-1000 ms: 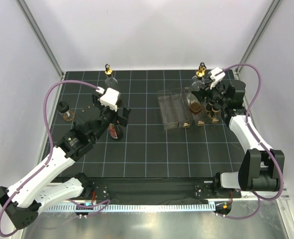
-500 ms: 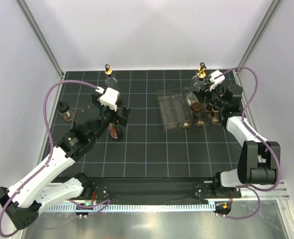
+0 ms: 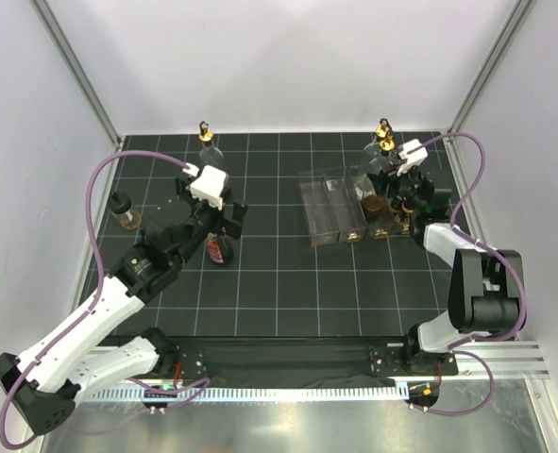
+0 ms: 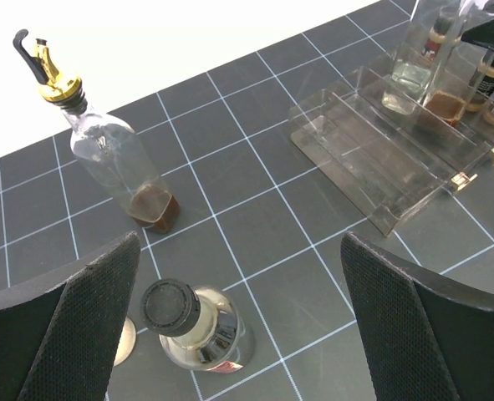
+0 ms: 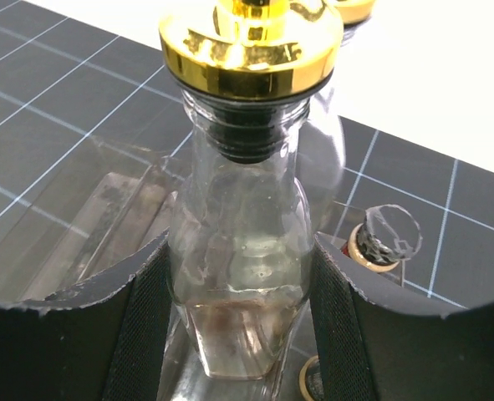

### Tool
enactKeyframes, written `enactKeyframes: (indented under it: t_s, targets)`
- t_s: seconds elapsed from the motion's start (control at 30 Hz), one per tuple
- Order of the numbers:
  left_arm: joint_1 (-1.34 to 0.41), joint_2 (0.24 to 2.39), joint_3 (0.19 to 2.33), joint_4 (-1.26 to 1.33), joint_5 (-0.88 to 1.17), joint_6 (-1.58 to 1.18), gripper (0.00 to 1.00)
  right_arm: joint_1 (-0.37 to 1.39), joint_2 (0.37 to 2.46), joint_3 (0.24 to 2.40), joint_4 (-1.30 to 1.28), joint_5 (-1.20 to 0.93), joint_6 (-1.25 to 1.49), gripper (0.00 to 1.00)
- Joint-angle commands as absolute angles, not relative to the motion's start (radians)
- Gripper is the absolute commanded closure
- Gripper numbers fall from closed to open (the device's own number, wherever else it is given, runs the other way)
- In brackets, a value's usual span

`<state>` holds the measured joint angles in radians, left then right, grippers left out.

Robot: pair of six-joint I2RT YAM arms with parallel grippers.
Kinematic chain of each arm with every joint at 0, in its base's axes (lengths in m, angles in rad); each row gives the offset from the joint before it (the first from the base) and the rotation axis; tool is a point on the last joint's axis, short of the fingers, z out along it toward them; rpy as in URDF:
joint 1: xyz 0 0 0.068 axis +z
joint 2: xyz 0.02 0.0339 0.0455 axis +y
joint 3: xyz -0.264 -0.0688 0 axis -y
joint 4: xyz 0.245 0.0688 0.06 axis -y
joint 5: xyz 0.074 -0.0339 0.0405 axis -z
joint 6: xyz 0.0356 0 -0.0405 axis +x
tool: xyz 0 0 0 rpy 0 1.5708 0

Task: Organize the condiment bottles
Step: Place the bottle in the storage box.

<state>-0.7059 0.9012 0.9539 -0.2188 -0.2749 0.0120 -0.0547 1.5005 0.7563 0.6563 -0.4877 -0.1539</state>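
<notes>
My left gripper (image 4: 247, 334) hangs open above a bottle of dark red sauce (image 4: 188, 326), which stands upright between the fingers, nearer the left one. In the top view this gripper (image 3: 217, 225) sits just behind the sauce bottle (image 3: 219, 248). A tall clear bottle with a gold pourer (image 4: 113, 159) stands farther back (image 3: 206, 143). My right gripper (image 5: 242, 326) is shut on another clear gold-topped bottle (image 5: 242, 251), whose base is down among the walls of the clear rack (image 5: 88, 225). From above, that gripper (image 3: 397, 184) is at the rack's (image 3: 330, 212) right end.
Small dark-capped bottles (image 5: 389, 234) stand in the rack beside the held bottle (image 3: 406, 215). A second gold top (image 3: 382, 126) shows just behind it. One small bottle (image 3: 124, 213) stands alone near the mat's left edge. The rack's left compartments hold nothing.
The right arm's elbow has folded in toward the rack and its wrist has dropped slightly with the bottle in its grip. The left arm has stayed still.
</notes>
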Motion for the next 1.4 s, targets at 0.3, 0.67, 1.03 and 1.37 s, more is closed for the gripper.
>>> enactKeyframes:
  t_s: [0.3, 0.67, 1.03, 1.37]
  targets:
    - [-0.678, 0.917, 0.951, -0.158, -0.245, 0.011, 0.00, -0.041, 1.548, 0.742, 1.009, -0.396, -0.121, 0.96]
    - [-0.670, 0.919, 0.948, -0.156, -0.230, 0.005, 0.01, -0.032, 1.549, 0.692, 1.014, -0.388, -0.159, 0.82]
    - [-0.664, 0.913, 0.946, -0.153, -0.210, 0.003, 0.00, -0.032, 1.474, 0.669, 0.920, -0.391, -0.216, 0.14]
    - [-0.631, 0.920, 0.980, -0.163, -0.193, -0.077, 0.00, -0.032, 1.290, 0.658, 0.643, -0.451, -0.339, 0.00]
